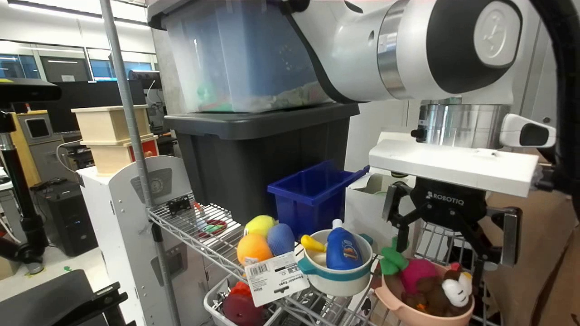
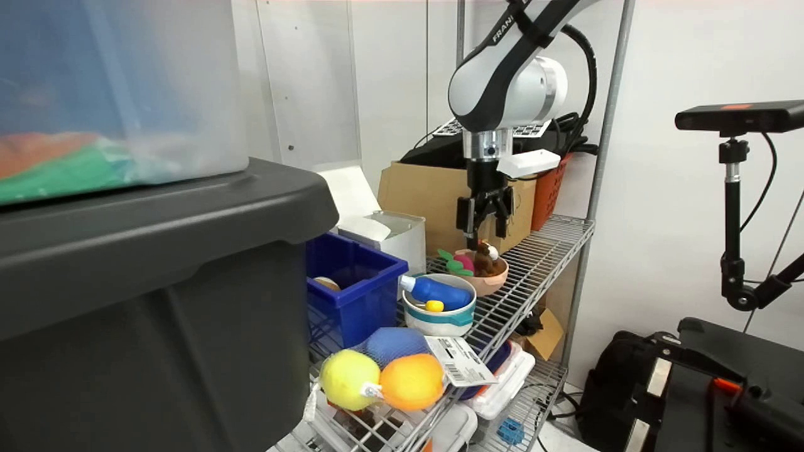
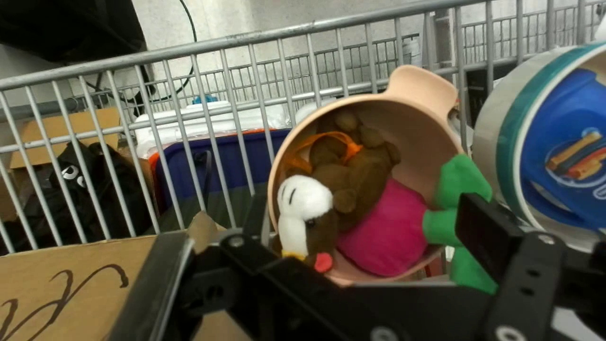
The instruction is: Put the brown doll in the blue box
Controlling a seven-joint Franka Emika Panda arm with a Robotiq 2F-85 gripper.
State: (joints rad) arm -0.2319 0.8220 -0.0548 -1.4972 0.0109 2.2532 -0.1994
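Observation:
The brown doll (image 3: 360, 184), with a white face, lies in a peach bowl (image 3: 428, 121) beside a magenta plush with green leaves (image 3: 388, 227). The doll shows in both exterior views (image 1: 428, 290) (image 2: 483, 263). My gripper (image 1: 448, 240) is open and empty above the bowl. In the wrist view its fingers (image 3: 367, 218) stand wide apart, the left one near the doll's head side, the right one over the green leaves. The blue box (image 1: 308, 217) stands farther along the shelf, also in an exterior view (image 2: 377, 307). A tan round thing lies inside it.
A white pot with teal trim (image 1: 337, 287), holding a blue bottle, stands between bowl and blue box. A white cardboard box (image 2: 402, 242) stands behind. Dark grey tote (image 1: 253, 158) stands beside the blue box. Netted coloured eggs (image 2: 411, 383) lie at the shelf edge. Cardboard box (image 3: 80, 279) is beside the bowl.

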